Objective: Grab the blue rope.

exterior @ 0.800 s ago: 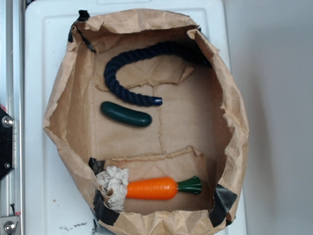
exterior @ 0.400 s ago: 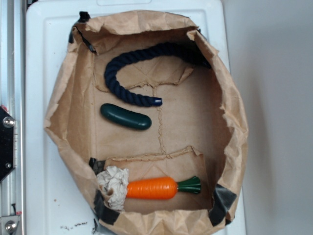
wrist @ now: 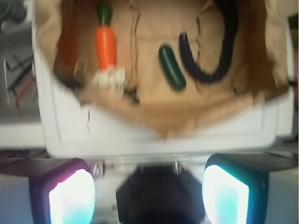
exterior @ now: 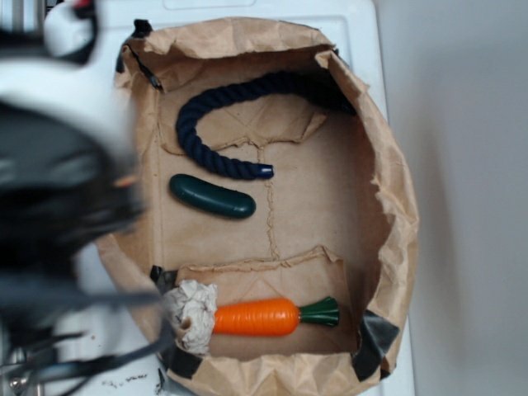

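End effector (wrist: 148, 193) sits low in the wrist view, two fingers (wrist: 72, 196) blurred at the bottom corners, spread wide with nothing between them; in the exterior view the arm (exterior: 62, 181) is a dark and white smear over the left side, hiding the left wall of the paper bag (exterior: 388, 165). End effector is off the bag's side, over the white tabletop (wrist: 140, 137), apart from everything. Blue rope (exterior: 216, 115) lies inside the bag at the far end, curved like a hook, brighter blue tip (exterior: 264, 172) pointing right, other end running under the bag's top right fold. Dark-green cucumber toy (exterior: 212, 195) lies just below the rope tip, close to it. Orange carrot toy (exterior: 256, 317) lies at the near end, leaf end right, crumpled paper wad (exterior: 190, 309) against its left end.
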Motion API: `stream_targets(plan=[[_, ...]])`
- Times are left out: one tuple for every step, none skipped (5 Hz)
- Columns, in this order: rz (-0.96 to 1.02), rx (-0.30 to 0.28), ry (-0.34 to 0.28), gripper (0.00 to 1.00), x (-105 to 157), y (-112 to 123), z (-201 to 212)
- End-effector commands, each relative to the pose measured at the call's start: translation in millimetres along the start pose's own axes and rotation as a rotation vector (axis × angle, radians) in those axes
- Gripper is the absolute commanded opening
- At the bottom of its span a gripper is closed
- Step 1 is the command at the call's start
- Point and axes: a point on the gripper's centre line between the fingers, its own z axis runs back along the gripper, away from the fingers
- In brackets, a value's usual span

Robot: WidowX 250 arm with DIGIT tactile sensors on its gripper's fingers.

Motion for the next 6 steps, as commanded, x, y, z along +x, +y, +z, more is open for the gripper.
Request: stream_targets(plan=[[0.006,0.001,-0.150,1.00,58.0,35.9,-25.7],[0.006,-0.040,-0.171,1.00,69.7,44.5,-44.9],[0.039,-0.025,-0.170,1.00,78.2,51.9,-61.5],[0.085,0.017,-0.193,1.00,79.6,57.1,-70.6],[0.179,0.064,-0.139,1.00,84.0,61.1,-76.4],[0.179,0.064,-0.139,1.00,84.0,61.1,-76.4]])
